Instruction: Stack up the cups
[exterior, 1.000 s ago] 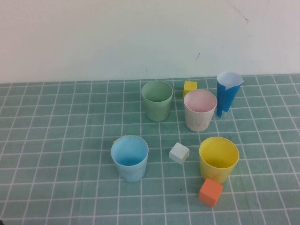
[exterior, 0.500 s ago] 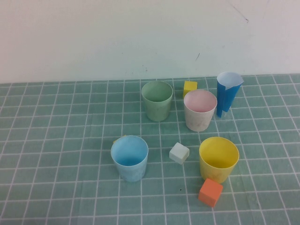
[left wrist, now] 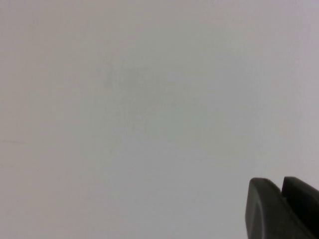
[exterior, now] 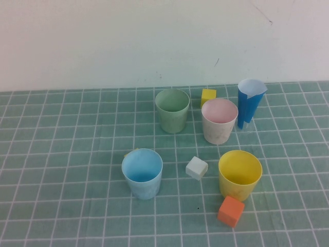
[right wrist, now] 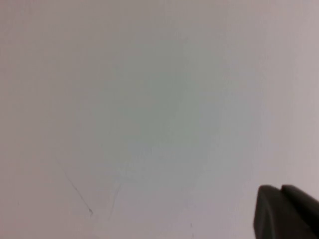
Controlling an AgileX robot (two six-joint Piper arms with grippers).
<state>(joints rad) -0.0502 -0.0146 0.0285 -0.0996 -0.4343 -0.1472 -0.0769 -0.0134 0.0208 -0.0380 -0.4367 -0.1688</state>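
Note:
In the high view several cups stand upright and apart on the green checked cloth: a green cup [exterior: 172, 109], a pink cup [exterior: 219, 121], a light blue cup [exterior: 142, 173], a yellow cup [exterior: 240, 174] and a tall dark blue cup [exterior: 250, 103] with a white inside. Neither arm shows in the high view. My left gripper [left wrist: 281, 184] shows only in the left wrist view, its fingertips together, empty, facing a blank white wall. My right gripper [right wrist: 280, 191] shows only in the right wrist view, fingertips together, empty, also facing the wall.
A yellow cube [exterior: 208, 96] lies behind the pink cup. A white cube [exterior: 196, 168] lies between the light blue and yellow cups. An orange cube [exterior: 231, 211] touches the yellow cup's front. A white wall stands behind the table.

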